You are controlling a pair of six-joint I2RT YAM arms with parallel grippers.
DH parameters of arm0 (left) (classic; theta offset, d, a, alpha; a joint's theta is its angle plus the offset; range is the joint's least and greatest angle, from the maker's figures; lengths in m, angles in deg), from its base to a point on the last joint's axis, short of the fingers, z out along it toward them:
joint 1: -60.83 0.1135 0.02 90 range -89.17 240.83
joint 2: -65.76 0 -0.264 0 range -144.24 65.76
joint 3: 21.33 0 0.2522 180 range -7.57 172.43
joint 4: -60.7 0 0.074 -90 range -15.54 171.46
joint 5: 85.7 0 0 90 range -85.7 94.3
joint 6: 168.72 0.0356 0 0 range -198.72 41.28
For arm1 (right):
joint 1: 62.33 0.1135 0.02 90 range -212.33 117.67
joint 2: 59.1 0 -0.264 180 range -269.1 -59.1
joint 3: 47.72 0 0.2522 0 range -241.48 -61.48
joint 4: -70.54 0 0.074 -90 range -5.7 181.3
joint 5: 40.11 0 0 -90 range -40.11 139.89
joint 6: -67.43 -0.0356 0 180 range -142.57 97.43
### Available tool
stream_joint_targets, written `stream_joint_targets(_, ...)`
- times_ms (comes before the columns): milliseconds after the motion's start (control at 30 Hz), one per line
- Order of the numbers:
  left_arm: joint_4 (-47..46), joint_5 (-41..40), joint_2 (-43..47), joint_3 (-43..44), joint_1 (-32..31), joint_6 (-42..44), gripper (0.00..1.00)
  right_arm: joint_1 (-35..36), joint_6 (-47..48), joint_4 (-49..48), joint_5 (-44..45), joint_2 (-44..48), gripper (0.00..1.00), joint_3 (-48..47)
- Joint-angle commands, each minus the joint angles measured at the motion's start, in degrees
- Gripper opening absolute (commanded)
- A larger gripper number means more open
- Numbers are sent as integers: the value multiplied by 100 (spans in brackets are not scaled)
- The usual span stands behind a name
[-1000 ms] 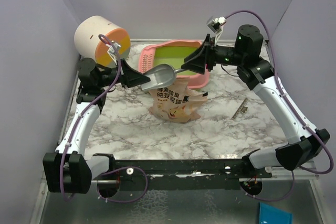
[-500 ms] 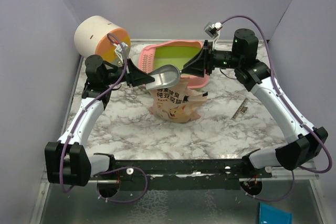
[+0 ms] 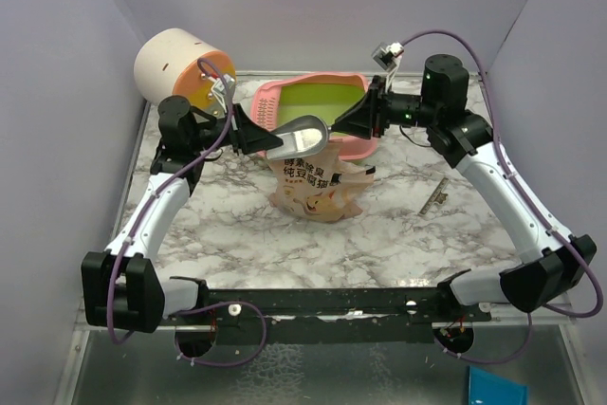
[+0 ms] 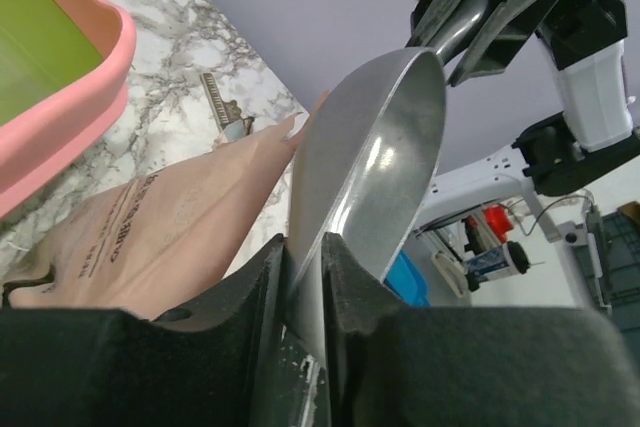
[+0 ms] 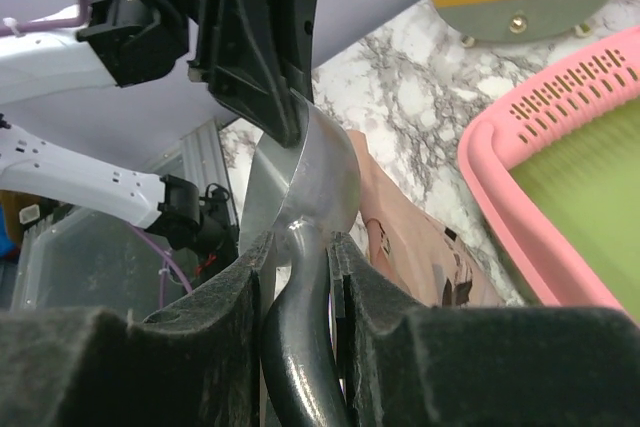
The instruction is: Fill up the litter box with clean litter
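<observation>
Both arms have nudged the grey curved scoop (image 3: pixel 302 138) rightward; the left jaws pinch its bowl rim and the right jaws clamp its handle (both narrow). Just beyond the jaws sits the pink plastic litter box (image 3: pixel 270 101), and beneath them lies a beige printed pouch (image 3: pixel 313 189).

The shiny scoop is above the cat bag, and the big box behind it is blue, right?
Not quite. The box is pink with a green inside, not blue; the top view shows it. The scoop is indeed above the bag.
</observation>
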Motion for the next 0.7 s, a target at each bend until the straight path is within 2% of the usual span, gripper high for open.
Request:
stream_joint_targets(0, 548, -294, 34, 455, -55, 739, 31, 45, -196, 214, 633, 366, 1, 200)
stream_joint_targets(67, 1693, -653, 34, 857, -64, 1675, 40, 47, -268, 196, 929, 520, 1, 273)
stream_joint_targets(133, 2307, -910, 63, 1080, -64, 2292, 44, 45, -328, 226, 1259, 698, 1, 317)
stream_joint_targets(233, 2831, -1331, 150, 1250, -64, 2923, 49, 47, -321, 475, 1964, 1000, 1, 262)
stream_joint_targets(400, 3273, -1873, 140, 1355, -172, 3710, 54, 46, -68, 1303, 3789, 1523, 1, -109)
stream_joint_targets(533, 3719, -2124, -221, 1637, -697, 4420, 55, 47, 211, 2173, 5037, 1571, 1, -519)
stream_joint_targets(667, 4513, -2510, -641, 2292, -1439, 5324, 56, 42, 269, 2737, 5500, 1527, 1, -525)
